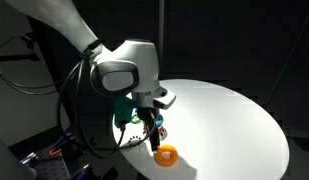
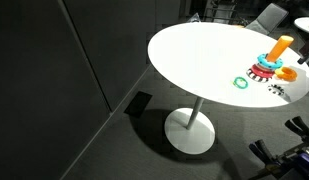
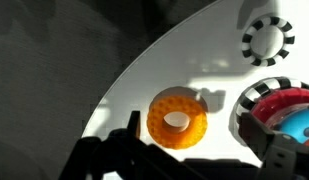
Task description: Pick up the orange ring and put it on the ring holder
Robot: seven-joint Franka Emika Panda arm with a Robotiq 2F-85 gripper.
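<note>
The task has hardly begun. The orange ring (image 3: 177, 120) lies flat on the white table (image 1: 234, 120), just beside the ring holder (image 2: 264, 68) and not yet on its peg. The gripper (image 1: 152, 128) hovers over the ring with its jaws spread and empty. In the wrist view the fingers are only dark shapes, so they are probably not touching the ring. Grasping, lifting and threading are all left to do.

Arm (image 1: 66, 25) angled down, wrist (image 1: 126, 68) low, jaws downward, spread wide.
</note>
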